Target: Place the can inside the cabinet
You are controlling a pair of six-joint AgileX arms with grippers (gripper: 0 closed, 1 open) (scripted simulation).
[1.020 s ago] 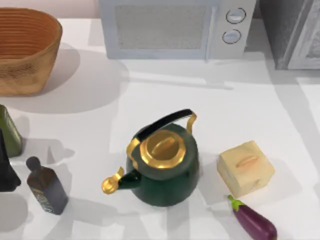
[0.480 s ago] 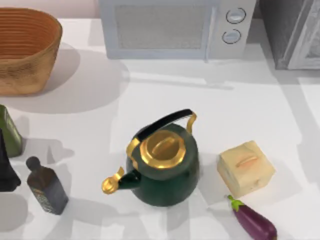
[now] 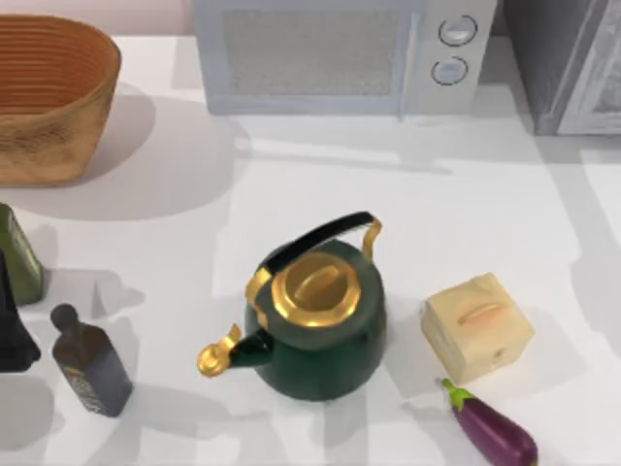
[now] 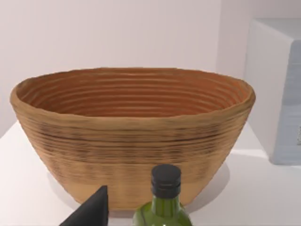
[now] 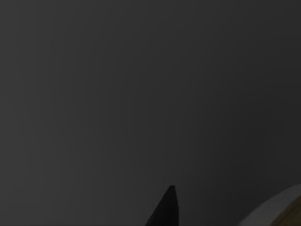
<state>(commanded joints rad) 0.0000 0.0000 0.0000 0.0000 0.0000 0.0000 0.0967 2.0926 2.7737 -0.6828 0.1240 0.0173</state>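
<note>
The left claw (image 3: 10,335) sits low at the left edge of the white surface (image 3: 485,214). I cannot tell if it is spread or pressed together. Just beside it stands a smooth green bottle (image 4: 165,188) with a black cap. Past the bottle is a big round woven basket (image 4: 131,141). The grey boxy cabinet (image 3: 558,58) is at the far right corner, next to the microwave (image 3: 330,53). The right wrist view is dark.

Matte black throughout: left gripper (image 4: 89,212) ending in 1 wedge-shaped, sharply pointed fingertip; right gripper (image 5: 164,207) likewise a dark tapered point. Right wrist view dark.
</note>
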